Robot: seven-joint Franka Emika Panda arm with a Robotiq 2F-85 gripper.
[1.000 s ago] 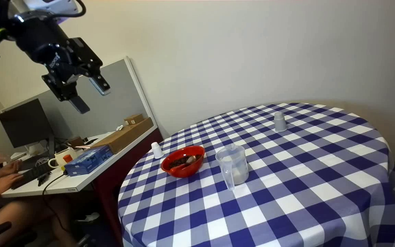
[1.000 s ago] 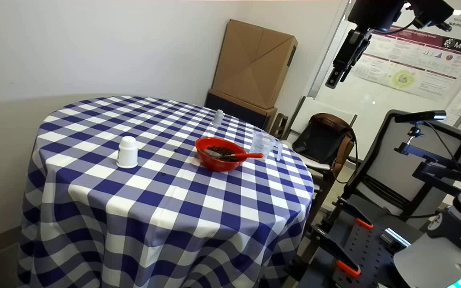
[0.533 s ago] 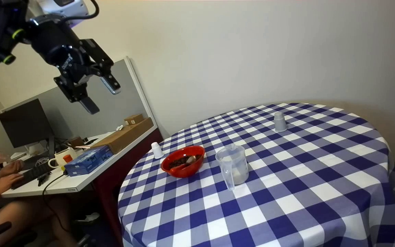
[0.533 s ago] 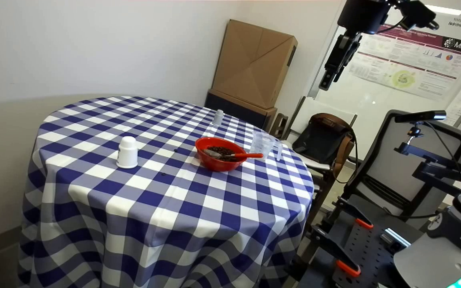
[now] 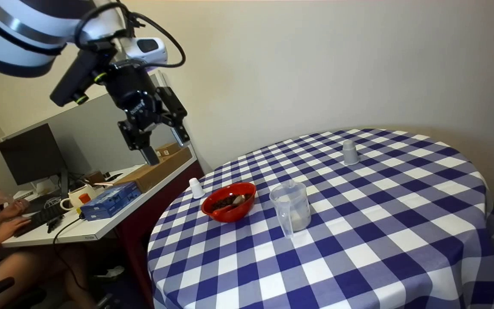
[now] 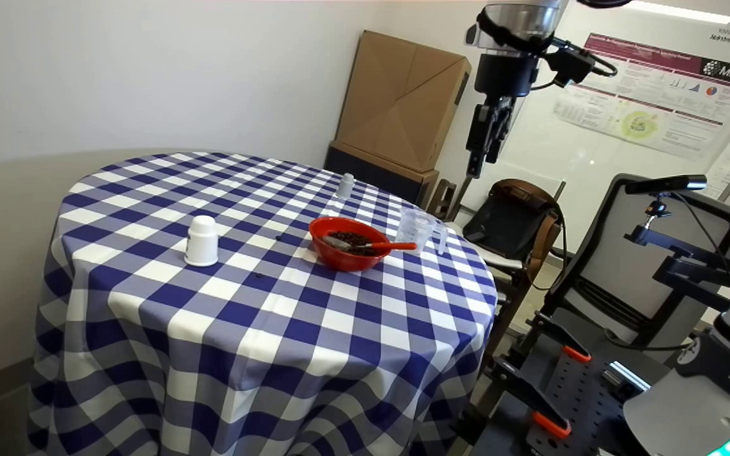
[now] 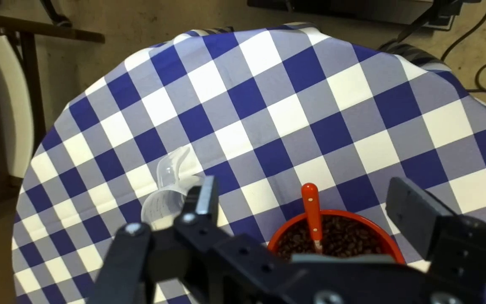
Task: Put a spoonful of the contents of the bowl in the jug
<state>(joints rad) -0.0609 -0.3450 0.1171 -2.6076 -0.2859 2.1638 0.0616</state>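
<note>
Aloft, hand (image 5: 168, 152) downward, jaws apart.

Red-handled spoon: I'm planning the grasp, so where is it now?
In the wrist view, the spoon is right of centre, in the red bowl of dark beans, its handle crossing the rim; the clear jug stands to the left.

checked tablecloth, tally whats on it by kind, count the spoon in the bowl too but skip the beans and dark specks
Red bowl: 1
Spoon: 1
Clear jug: 1
Cups: 2
Total: 5
</note>
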